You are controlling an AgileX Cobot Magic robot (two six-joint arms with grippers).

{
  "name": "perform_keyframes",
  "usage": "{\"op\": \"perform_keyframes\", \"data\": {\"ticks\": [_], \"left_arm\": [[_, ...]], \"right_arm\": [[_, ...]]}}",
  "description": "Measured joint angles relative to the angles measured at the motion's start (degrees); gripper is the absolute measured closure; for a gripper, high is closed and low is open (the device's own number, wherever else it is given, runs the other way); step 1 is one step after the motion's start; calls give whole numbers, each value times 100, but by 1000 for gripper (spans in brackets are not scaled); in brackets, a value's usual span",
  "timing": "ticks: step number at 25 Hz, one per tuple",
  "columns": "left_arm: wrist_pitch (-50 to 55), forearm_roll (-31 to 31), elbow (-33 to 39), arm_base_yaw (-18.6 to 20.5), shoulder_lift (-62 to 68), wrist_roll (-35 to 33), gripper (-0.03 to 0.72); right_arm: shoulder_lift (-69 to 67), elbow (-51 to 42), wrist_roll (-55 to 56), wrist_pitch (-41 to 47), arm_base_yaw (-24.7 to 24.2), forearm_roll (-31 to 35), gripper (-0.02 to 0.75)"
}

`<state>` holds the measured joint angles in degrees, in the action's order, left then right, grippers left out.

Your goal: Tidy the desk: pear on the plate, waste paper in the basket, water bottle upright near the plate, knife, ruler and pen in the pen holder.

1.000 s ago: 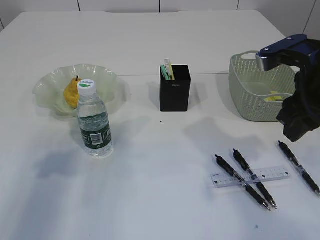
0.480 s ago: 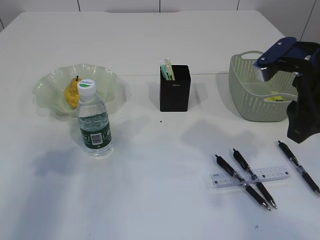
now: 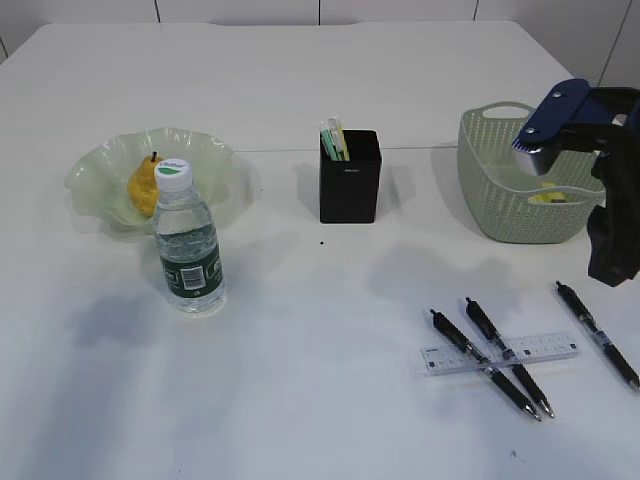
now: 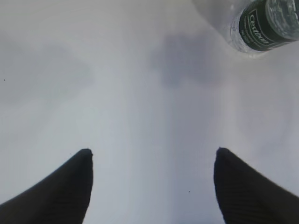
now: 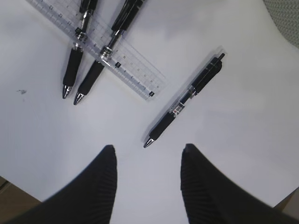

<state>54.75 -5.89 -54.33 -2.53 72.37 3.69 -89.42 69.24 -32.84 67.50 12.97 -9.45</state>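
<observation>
A yellow pear [image 3: 143, 186] lies on the green wavy plate [image 3: 218, 160]. The water bottle [image 3: 190, 247] stands upright just in front of the plate; its lower part shows in the left wrist view [image 4: 261, 23]. The black pen holder [image 3: 350, 180] holds green and white items. Three black pens [image 3: 486, 365] and a clear ruler [image 3: 552, 347] lie at front right, two pens across the ruler [image 5: 136, 78]. The third pen [image 5: 184, 100] lies apart, just ahead of my open, empty right gripper [image 5: 149, 149]. My left gripper [image 4: 153, 151] is open over bare table.
A green woven basket [image 3: 500, 205] with yellow paper [image 3: 548, 197] inside stands at back right, its corner in the right wrist view [image 5: 285, 14]. My right arm [image 3: 612, 210] hangs in front of the basket at the right edge. The table's near edge shows below the right gripper.
My right arm has shifted to the right, away from the front of the basket, and its blue wrist part has tilted up. Nothing on the table has moved.
</observation>
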Motion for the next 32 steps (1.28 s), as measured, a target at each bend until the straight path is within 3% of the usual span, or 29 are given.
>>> {"op": "perform_keyframes", "data": {"ticks": [4,18,32], "left_arm": [[-12,-34,0,0,0,0,115],[-166,-85,0,0,0,0,115],[-263,-85,0,0,0,0,115]], "right_arm": [[0,0,-343,0,-2,58,403],[-51,0,-5331,-637,-2,2225,403],[-1301,0,-5910,-1288,672,2446,328]]}}
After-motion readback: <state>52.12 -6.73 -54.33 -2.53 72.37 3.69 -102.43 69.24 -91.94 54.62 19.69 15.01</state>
